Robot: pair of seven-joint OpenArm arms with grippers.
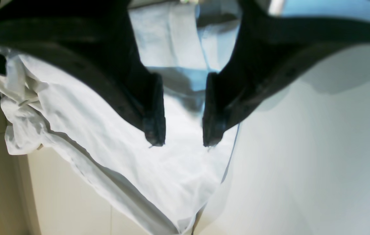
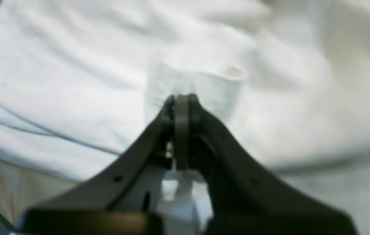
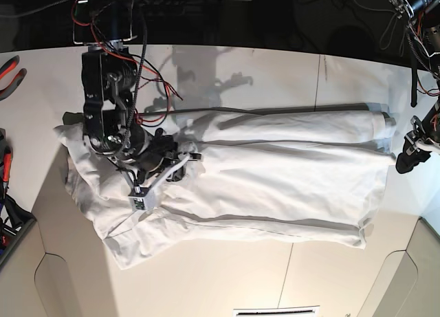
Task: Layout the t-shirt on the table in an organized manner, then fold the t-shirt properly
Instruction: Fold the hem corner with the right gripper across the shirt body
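The white t-shirt (image 3: 275, 179) lies stretched lengthwise across the off-white table (image 3: 227, 276), wrinkled and bunched at its left end. In the base view my right gripper (image 3: 187, 156) moves above the shirt's left part. The right wrist view shows that gripper (image 2: 181, 98) shut, with a small fold of the t-shirt (image 2: 74, 81) tented at its tips. My left gripper (image 3: 404, 163) hangs at the shirt's right end. From the left wrist, the gripper (image 1: 183, 140) stands open just above the t-shirt (image 1: 158, 169), nothing between its fingers.
Red-handled pliers (image 3: 10, 66) lie at the table's left edge, with more tools (image 3: 7, 169) below them. Red and black wires (image 3: 155, 90) trail from the right arm. Thin dark seams (image 3: 317, 73) cross the tabletop. Darkness lies beyond the far edge.
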